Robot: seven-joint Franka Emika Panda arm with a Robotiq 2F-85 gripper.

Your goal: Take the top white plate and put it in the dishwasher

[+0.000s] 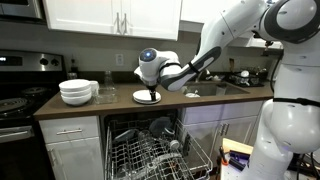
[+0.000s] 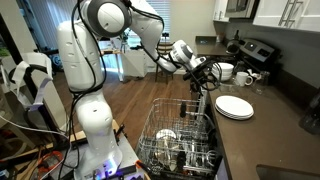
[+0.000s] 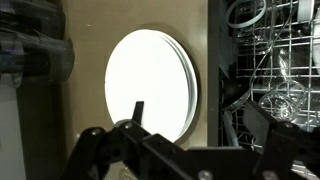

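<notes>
While open end effector (image 1: 151, 92) hangs above top white plate (image 3: 150, 85), dishwasher (image 1: 128, 150) open

White panelled wall cabinets (image 1: 110, 15) at twelve o'clock, glossy black stove (image 1: 18, 100) at nine, open dishwasher at centre.

Bare worktop (image 3: 88, 60) surrounds the top white plate (image 3: 150, 85), its rim free all round; stacked bowls (image 1: 78, 92) stand well apart. Below the front edge, the dishwasher (image 1: 150, 150) rack is partly filled with dishes.
</notes>
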